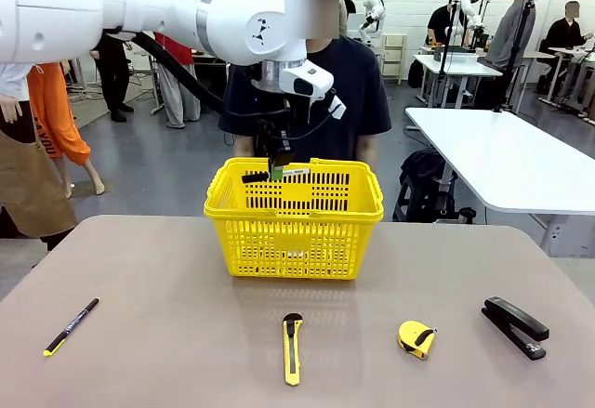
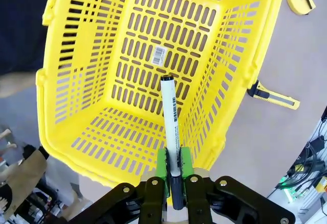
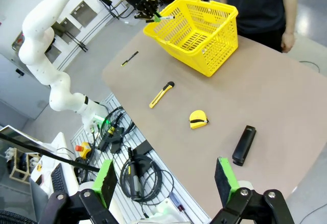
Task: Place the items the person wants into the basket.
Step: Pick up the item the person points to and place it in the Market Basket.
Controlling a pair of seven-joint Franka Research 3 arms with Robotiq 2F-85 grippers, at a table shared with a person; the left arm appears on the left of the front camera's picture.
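Left gripper: jaws clamped on the marker, held over the open top of the basket.
Basket: middle of the table, toward the far edge, where the person stands.
Near edge: pen by the left corner, utility knife at centre, tape measure and stapler toward the right.
Right gripper: jaws apart, high above the table.

knife before basket, pen far left
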